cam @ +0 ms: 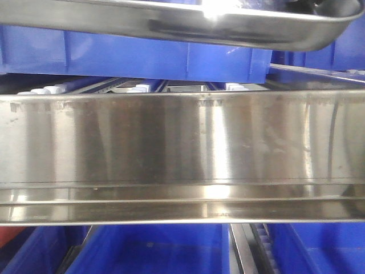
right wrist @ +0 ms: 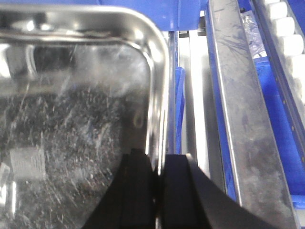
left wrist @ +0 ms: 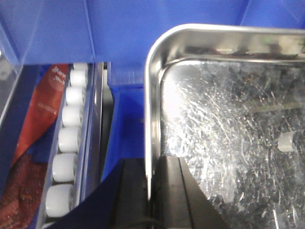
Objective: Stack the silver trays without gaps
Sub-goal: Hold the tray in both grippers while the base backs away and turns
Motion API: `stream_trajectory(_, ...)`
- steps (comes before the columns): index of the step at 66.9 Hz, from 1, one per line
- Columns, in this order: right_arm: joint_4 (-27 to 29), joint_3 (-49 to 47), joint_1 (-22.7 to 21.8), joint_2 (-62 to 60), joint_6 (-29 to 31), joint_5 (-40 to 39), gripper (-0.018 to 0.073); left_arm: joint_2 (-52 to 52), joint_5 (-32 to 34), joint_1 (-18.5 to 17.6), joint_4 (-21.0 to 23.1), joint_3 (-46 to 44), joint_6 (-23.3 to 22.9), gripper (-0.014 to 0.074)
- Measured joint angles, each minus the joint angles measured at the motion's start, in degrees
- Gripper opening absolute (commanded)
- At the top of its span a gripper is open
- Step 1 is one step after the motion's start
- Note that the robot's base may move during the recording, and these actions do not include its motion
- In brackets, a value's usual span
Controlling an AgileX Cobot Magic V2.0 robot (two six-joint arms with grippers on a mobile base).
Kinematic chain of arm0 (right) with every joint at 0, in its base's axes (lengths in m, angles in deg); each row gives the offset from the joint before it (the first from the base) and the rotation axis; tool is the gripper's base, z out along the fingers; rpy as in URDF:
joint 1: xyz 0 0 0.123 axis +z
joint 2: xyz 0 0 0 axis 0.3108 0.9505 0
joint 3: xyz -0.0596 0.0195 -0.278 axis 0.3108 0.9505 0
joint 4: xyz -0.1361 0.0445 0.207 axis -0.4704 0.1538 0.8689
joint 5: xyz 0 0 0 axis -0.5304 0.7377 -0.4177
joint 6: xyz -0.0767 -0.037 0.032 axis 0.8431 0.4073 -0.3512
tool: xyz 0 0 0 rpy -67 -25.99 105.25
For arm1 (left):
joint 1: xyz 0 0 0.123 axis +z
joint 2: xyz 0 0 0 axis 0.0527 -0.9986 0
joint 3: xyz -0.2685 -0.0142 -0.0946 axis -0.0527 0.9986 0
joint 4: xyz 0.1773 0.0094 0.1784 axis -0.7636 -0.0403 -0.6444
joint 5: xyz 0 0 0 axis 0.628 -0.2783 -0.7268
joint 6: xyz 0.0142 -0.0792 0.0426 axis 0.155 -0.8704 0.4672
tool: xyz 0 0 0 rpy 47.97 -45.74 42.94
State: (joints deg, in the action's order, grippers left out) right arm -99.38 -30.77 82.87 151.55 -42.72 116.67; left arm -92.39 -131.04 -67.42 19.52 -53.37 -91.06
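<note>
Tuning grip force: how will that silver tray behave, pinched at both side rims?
Likely stiff: the silver tray spans between left gripper and right gripper without visible sag. Probably slippery: polished steel, thin rim pinches. May tilt if one grip slips.

Front view: silver tray is cropped by the top and left edges, near side and rim showing, inside partly seen. Steel rail spans the frame and hides most of the blue bins and white rollers behind it. Left wrist: left gripper is cut off at the bottom edge, and the tray runs out right and bottom. Red packet print is too blurred to read. Small white blob on the tray floor: object or reflection, can't tell. Right wrist: right gripper is cropped at the bottom; pale square patch is blurred, unidentifiable.
</note>
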Motion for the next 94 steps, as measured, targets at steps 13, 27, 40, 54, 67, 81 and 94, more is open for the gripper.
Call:
stream_trajectory(13, 0.0, 0.0, 0.0, 0.0, -0.12, -0.21, -0.0015, 0.0, 0.07, 0.0, -0.79, 0.0, 0.04, -0.0016)
stream_trajectory(27, 0.0, 0.0, 0.0, 0.0, -0.12, -0.31, -0.0015, 0.0, 0.14, 0.0, -1.03, 0.0, 0.13, -0.0016)
stream_trajectory(40, 0.0, 0.0, 0.0, 0.0, -0.12, -0.31, -0.0015, 0.0, 0.14, 0.0, -1.03, 0.0, 0.13, -0.0016)
stream_trajectory(54, 0.0, 0.0, 0.0, 0.0, -0.12, -0.31, -0.0015, 0.0, 0.22, 0.0, -1.03, 0.0, 0.13, -0.0016)
stream_trajectory(67, 0.0, 0.0, 0.0, 0.0, -0.12, -0.31, -0.0015, 0.0, 0.22, 0.0, -1.03, 0.0, 0.13, -0.0016)
stream_trajectory(81, 0.0, 0.0, 0.0, 0.0, -0.12, -0.31, -0.0015, 0.0, 0.22, 0.0, -1.17, 0.0, 0.13, -0.0016)
stream_trajectory(94, 0.0, 0.0, 0.0, -0.08, -0.12, -0.31, -0.0015, 0.0, 0.22, 0.0, -1.3, 0.0, 0.13, -0.0016)
